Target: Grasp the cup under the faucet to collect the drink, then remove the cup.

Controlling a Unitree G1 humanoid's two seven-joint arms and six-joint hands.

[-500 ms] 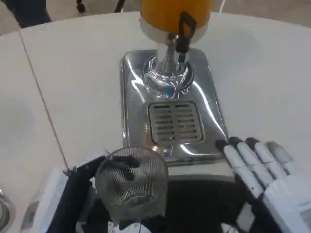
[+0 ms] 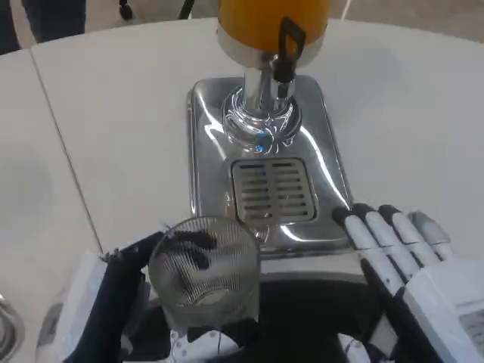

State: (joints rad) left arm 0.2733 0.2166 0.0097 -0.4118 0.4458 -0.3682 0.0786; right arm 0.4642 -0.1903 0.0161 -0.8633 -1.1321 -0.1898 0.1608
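Cup (image 2: 203, 265), ribbed glass, sits upright in my left hand (image 2: 121, 299), just short of the drip tray (image 2: 268, 189); my right hand (image 2: 401, 253) hovers flat, fingers straight, holding nothing.

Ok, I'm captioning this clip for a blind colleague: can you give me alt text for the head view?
The robot's left hand holds a clear ribbed cup near the table's front edge, short of the silver dispenser's drip grate. Behind stands the orange drink tank with its black faucet lever. The right hand hovers near the chrome base, fingers extended.
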